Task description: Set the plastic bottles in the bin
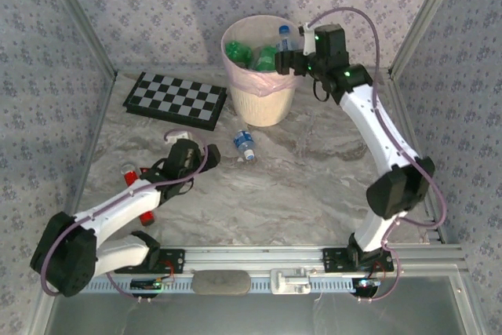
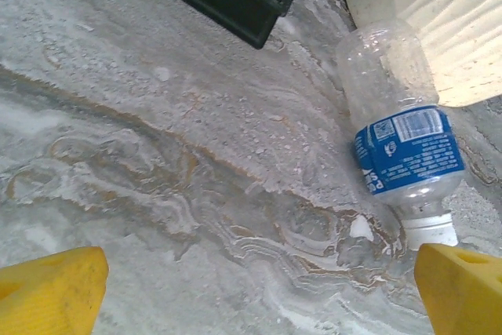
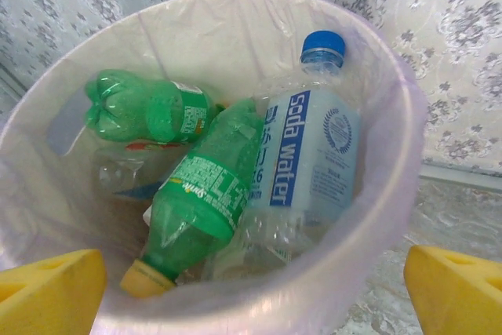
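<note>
The right gripper [image 1: 290, 59] hovers over the right rim of the bin [image 1: 249, 100], jaws spread wide with nothing between them. In its wrist view the yellow fingertips [image 3: 47, 292] sit at the two lower corners, with the bin's mouth below. The bin stands at the far middle of the table [image 1: 314, 186], a pink liner [image 3: 235, 29] folded over its rim. Inside lie two green bottles [image 3: 200, 194], one flat by the far-left wall and one slanting with its yellow cap toward the near rim. A soda bottle [image 3: 310, 162] with a blue cap leans against the right wall, touching the slanted green one. More clear plastic shows beneath them, too crumpled to count. The left gripper [image 1: 176, 139] sits low over the table left of centre, also fully open and holding nothing. A clear bottle [image 1: 245, 145] with a blue label and white cap lies on its side just in front of the bin, to the right of the left gripper. In the left wrist view its base is beside the bin wall and its cap close to the right fingertip; I cannot tell whether they touch. A checkered board [image 1: 176, 100] lies flat left of the bin. A red-and-white item [image 1: 129, 172] lies partly hidden under the left arm.
</note>
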Tool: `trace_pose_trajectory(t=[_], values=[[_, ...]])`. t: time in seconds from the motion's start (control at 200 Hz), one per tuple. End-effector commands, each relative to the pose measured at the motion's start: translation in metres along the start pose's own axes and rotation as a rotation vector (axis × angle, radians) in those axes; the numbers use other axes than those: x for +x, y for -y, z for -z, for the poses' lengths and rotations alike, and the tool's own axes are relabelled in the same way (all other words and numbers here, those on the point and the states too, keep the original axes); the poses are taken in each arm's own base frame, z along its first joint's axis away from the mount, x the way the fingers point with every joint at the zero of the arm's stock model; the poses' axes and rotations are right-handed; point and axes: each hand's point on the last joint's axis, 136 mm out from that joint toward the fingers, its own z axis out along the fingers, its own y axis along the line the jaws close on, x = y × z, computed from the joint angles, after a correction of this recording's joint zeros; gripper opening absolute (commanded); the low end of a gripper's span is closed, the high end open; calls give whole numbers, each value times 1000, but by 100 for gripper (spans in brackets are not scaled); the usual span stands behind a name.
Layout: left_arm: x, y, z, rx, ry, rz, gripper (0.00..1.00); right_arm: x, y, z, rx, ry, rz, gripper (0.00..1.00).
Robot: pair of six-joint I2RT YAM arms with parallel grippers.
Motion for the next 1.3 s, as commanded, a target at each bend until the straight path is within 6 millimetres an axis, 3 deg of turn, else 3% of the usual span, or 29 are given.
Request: trace_pose_trajectory(t=[0.0, 0.305, 0.325, 0.475, 0.69, 0.83, 0.979, 1.294], values=[[-5, 24, -2, 44, -10, -36, 100, -4, 5, 24, 24, 88, -4, 99], [5, 67, -26, 59, -68, -109, 100, 82, 22, 43, 52, 44, -78, 99], [5, 70, -28, 59, -72, -116, 100, 100, 25, 40, 58, 18, -88, 99], [9, 91, -44, 50, -107, -187, 100, 145, 31, 41, 61, 19, -182, 99], [3, 96, -69, -55, -132, -309, 100, 201, 36, 43, 66, -6, -286, 99], [6, 105, -87, -73, -169, -344, 100, 210, 37, 49, 71, -15, -279, 99], [13, 111, -107, -89, -193, -343, 100, 206, 39, 54, 83, -1, -262, 99], [21, 102, -137, -172, -208, -363, 100, 207, 38, 59, 78, -2, -263, 99]])
